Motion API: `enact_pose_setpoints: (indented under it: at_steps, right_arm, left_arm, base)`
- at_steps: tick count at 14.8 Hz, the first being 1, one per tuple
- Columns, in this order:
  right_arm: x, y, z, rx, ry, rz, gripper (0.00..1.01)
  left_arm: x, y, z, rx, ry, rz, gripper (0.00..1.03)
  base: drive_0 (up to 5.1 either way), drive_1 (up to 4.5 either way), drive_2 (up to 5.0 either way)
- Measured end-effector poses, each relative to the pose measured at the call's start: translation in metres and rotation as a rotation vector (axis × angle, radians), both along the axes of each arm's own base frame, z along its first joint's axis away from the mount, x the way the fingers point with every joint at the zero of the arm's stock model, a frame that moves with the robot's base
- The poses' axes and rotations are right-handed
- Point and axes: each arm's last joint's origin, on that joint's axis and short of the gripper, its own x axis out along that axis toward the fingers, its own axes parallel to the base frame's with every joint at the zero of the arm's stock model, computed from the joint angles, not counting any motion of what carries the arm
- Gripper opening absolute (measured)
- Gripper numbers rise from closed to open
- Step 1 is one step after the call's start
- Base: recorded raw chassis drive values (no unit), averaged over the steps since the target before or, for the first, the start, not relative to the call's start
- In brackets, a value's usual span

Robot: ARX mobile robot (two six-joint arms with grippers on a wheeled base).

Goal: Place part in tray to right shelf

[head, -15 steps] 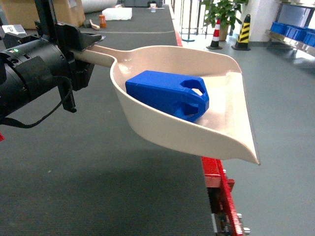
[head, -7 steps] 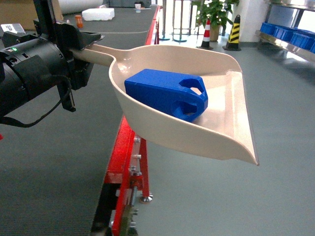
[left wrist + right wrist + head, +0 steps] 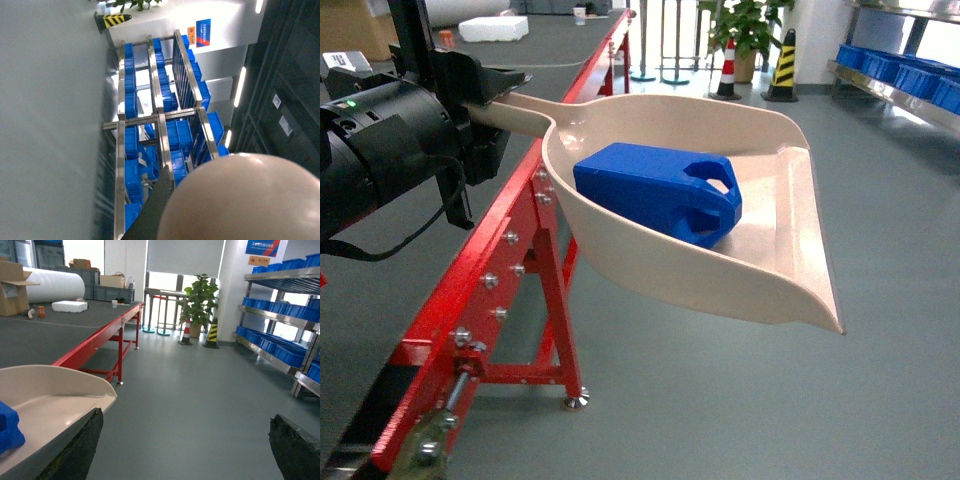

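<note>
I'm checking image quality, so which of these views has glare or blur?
Head view: sharp, soft sheen on the tray, part crisp. Left wrist view: grey floor not overexposed, tray underside a blurred blob. Right wrist view: bright windows, near gripper fingers out of focus.

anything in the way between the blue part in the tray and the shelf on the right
Nothing visible. The part lies in the tray, held out over bare grey floor. In the right wrist view, open floor runs to the shelf of blue bins; the cones stand further back.
</note>
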Motion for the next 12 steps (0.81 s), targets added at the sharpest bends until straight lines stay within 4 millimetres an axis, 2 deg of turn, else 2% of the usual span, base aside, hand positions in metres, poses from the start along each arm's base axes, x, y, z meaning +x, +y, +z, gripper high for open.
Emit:
enact_pose_setpoints:
  at_steps: [12]
  right_arm:
    - [0.0,-0.0001,-0.0001,-0.003,0.001,-0.001,0.98]
  left_arm:
    - [0.0,0.0002,0.0003,-0.001,-0.003,0.002,0.12]
  base:
    - [5.0,-2.45,-2.4]
